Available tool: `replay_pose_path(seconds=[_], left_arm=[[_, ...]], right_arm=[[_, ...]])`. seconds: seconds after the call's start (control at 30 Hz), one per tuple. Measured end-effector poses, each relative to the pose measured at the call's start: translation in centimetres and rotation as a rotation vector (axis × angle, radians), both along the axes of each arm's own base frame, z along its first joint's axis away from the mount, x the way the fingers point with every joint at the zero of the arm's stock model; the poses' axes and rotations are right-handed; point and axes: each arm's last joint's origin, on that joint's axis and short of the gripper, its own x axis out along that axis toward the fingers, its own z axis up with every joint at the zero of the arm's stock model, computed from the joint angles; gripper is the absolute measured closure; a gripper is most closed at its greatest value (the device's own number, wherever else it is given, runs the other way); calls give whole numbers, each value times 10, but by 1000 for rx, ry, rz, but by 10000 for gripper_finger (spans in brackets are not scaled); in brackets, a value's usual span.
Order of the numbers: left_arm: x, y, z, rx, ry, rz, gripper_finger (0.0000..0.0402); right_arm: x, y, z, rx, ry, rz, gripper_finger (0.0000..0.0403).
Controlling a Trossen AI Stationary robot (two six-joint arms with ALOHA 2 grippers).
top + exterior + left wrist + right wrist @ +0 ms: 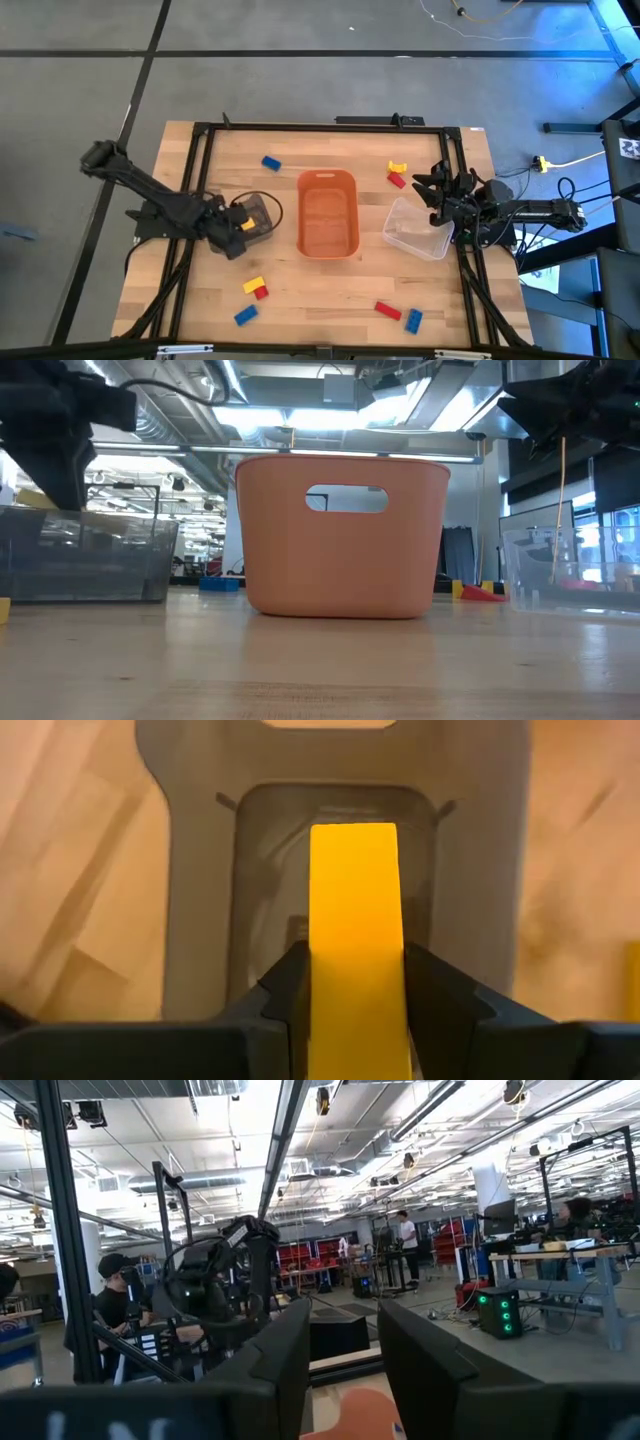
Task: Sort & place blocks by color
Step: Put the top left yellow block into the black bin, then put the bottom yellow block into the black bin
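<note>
An orange tub (328, 212) sits mid-frame on the bench (320, 300), a dark bin (258, 214) left, a clear bin (415, 228) right.

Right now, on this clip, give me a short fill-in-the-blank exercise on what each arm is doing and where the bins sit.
1. The left gripper is shut on a ____ plastic block.
2. It holds that block above the ____ plastic bin.
3. The orange oblong tub stands between that bin and the ____ plastic bin.
4. The right gripper, beside the clear bin, is open and holds ____.

Missing words: yellow; dark; clear; nothing
</note>
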Motion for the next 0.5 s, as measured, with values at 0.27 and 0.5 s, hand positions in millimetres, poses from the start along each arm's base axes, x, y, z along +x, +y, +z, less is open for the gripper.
replay_pose_path(seconds=[0.27,0.5], left_arm=[[7,7,-6,32,44,2,163],[5,12,-1,31,21,4,142]], right_arm=[[0,0,0,-2,0,-1,279],[0,0,-1,-1,6,0,279]])
